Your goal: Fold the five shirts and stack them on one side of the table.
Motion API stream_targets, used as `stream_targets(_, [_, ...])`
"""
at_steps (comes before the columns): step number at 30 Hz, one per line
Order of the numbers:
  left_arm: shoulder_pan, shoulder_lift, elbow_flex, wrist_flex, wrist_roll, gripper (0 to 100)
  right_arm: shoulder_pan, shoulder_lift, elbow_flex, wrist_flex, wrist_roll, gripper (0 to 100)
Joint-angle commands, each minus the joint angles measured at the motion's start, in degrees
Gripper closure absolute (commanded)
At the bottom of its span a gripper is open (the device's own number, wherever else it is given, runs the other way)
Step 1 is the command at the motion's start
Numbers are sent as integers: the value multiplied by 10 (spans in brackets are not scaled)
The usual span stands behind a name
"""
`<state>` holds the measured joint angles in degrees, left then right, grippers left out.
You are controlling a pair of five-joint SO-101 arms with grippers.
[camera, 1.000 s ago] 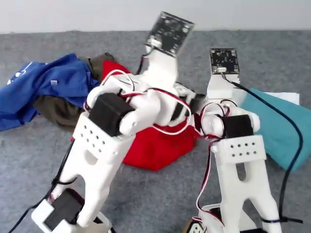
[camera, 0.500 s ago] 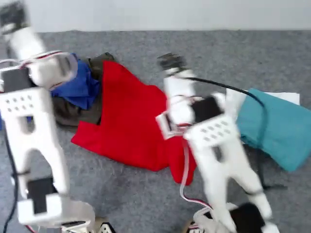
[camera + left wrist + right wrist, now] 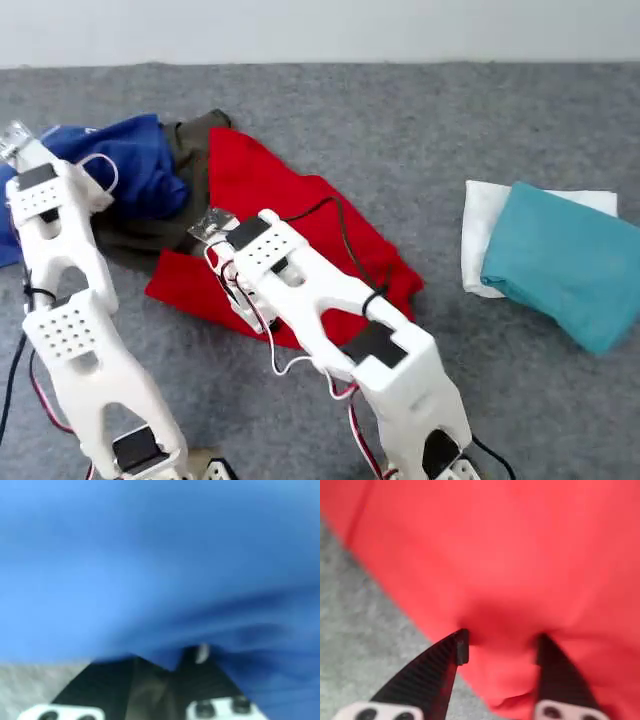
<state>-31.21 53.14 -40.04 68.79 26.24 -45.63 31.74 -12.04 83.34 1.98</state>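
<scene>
- Grey felt-like table surface runs back to a plain white wall. I work five shirts on it.
- Finished stack: a folded teal shirt rests on a folded white shirt at the right side of the table, well apart from both arms.
- Unfolded pile: a crumpled blue shirt lies on a dark olive shirt at the far left. A loose red cotton shirt touches that pile and spreads toward the centre.
- Key relation: the red shirt's long axis runs diagonally from the far left to the near right. The right arm reaches across it and is the nearer arm. The right gripper sits at the cloth's near-left edge, with bare grey table just beside one black finger.
- Right jaws: I read them as moderately open, tips pressed onto the red cloth, with a small ridge of fabric bunched between them. Nothing is pinched yet.
- Left arm: it stands over the blue shirt. The left gripper is hard against blue fabric. It is nearly closed, but I cannot tell whether it is still closing.
- Judgement: I take the red shirt as the current workpiece. Closing the right jaws on that edge ridge is the likely next action.
</scene>
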Motion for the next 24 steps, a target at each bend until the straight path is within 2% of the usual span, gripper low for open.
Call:
stream_targets(1, [-75, 68, -147, 45, -7, 988, 30, -6, -57, 3, 5, 946])
stream_targets(4, [-120, 103, -280, 91, -7, 988, 54, -22, -86, 43, 5, 990])
stream_targets(8, [-165, 119, -467, 134, -7, 988, 66, -70, -125, 84, 10, 991])
stream_targets(10, [-173, 119, -544, 157, -10, 987, 61, -98, -140, 97, 37, 990])
stream_targets(14, [-172, 82, -557, 207, -8, 931, 7, -127, -143, 125, 124, 974])
stream_targets(16, [-177, 55, -556, 236, -7, 908, -36, -113, -143, 150, 164, 894])
stream_targets(21, [-198, -18, -561, 294, -8, 885, -115, -23, -143, 151, 171, 570])
stream_targets(22, [-205, -33, -561, 302, -9, 884, -121, 2, -143, 145, 174, 536])
stream_targets(24, [-217, -57, -561, 308, -10, 884, -124, 57, -143, 124, 174, 537])
